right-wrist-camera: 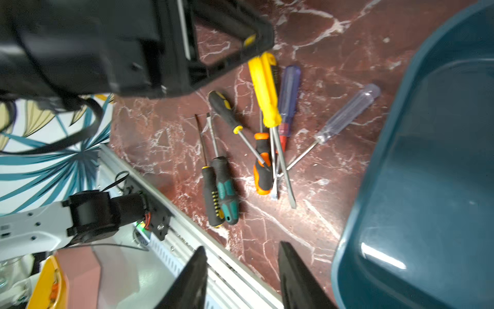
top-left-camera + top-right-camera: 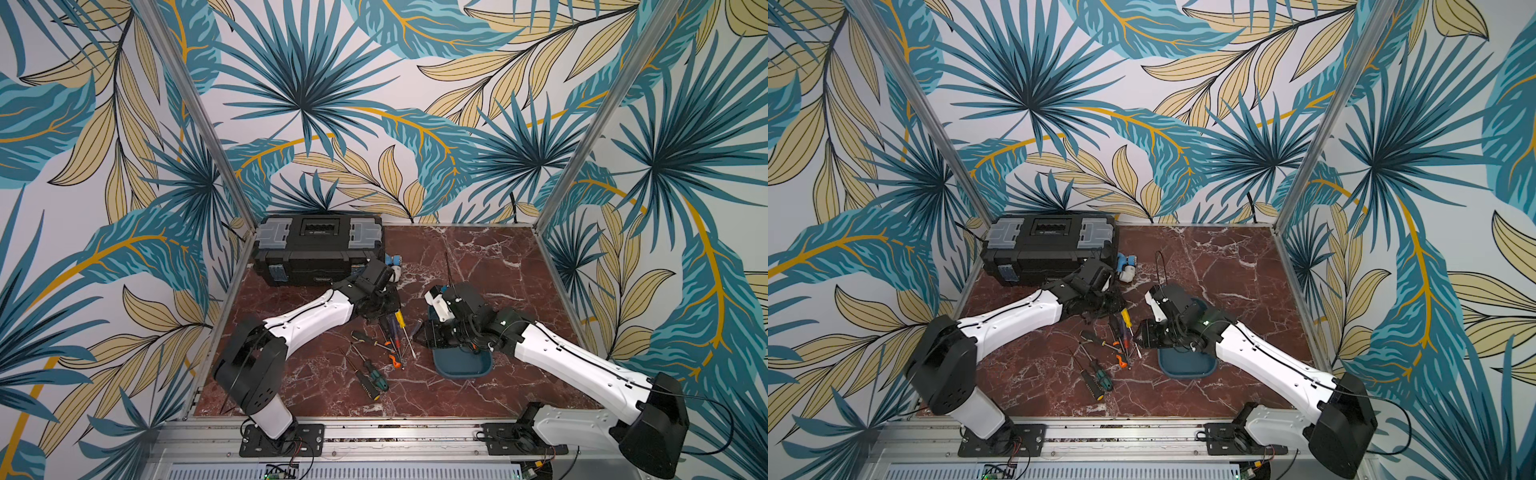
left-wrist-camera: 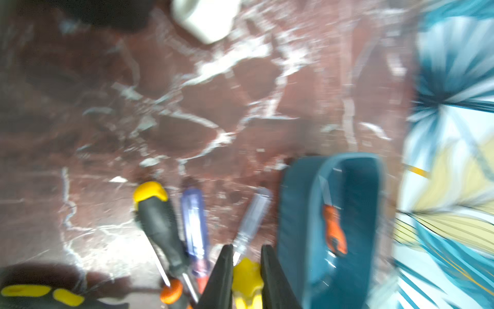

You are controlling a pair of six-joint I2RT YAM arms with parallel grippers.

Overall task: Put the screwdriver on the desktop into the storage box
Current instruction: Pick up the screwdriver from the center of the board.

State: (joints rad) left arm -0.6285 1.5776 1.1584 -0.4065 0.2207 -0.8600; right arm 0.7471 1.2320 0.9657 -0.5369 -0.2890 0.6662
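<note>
My left gripper is shut on the handle end of a yellow screwdriver, which also shows in both top views. Its blade still reaches across the pile of several other screwdrivers on the desktop. The teal storage box lies just right of the pile, and an orange-handled screwdriver rests inside it. My right gripper hovers open over the box's left edge with nothing between its fingers.
A black toolbox with grey lid compartments stands at the back left. A small white and blue object sits beside it. A loose clear-handled screwdriver lies closest to the box. The aluminium rail edges the front.
</note>
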